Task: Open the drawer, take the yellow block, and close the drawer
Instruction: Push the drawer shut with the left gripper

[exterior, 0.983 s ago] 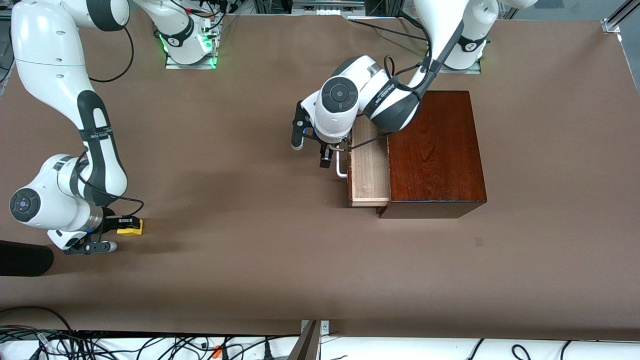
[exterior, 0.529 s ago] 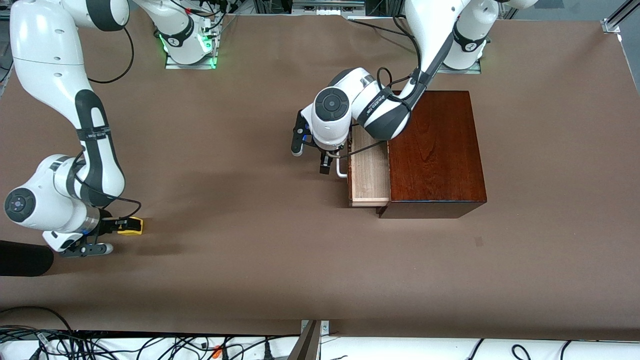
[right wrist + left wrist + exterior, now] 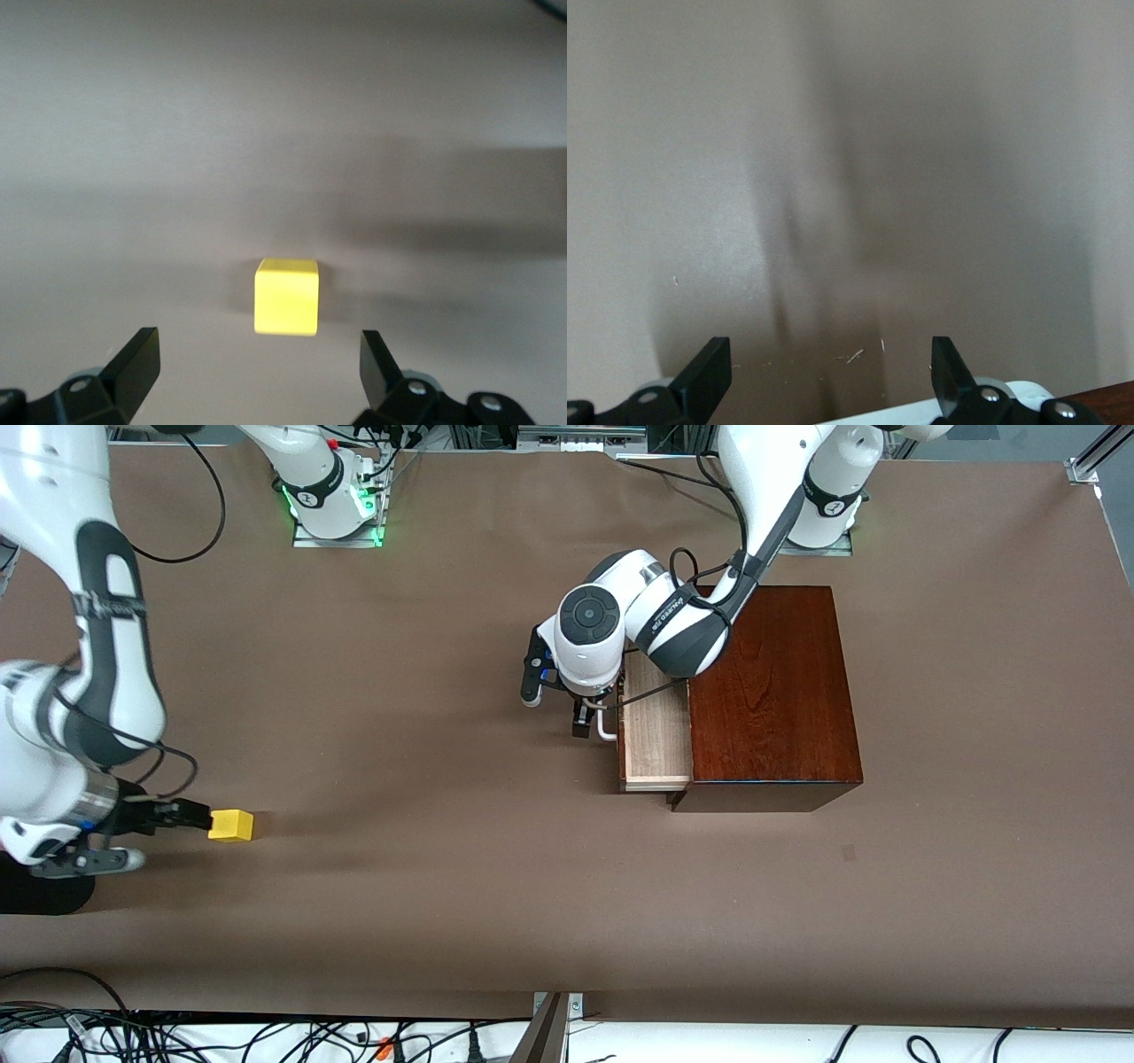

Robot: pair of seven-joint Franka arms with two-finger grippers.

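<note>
Drawer closure looks to be the step in hand. The yellow block [image 3: 231, 825] already sits on the brown table [image 3: 496, 886], low in the front view toward the right arm's end, well apart from the dark mahogany box [image 3: 771, 691] at mid-frame.

The right gripper [image 3: 257, 354] is high over the table just beside the block, its jaws spread wide and gripping nothing. In its wrist view the cube lies free ahead of the fingertips [image 3: 142, 345], with a gap on either side. That arm seems to have no further part and should stay clear.

The drawer [image 3: 657, 726] is only partly out, its pale tray showing beside the box. The left gripper [image 3: 830, 354] is at the white handle [image 3: 605, 728], jaws apart and empty. A strip of white, probably the handle, shows low in its wrist view between the finger bases; whether metal touches it cannot be told.

To finish well, I would press on the handle or the dark front squarely and along the slide's line, toward the box. An angled push could jam the tray or turn the unheld box on the table. A slow, even push is best, easing off once the front meets the box face. The cable draped over the tray should be kept out of the closing gap.
</note>
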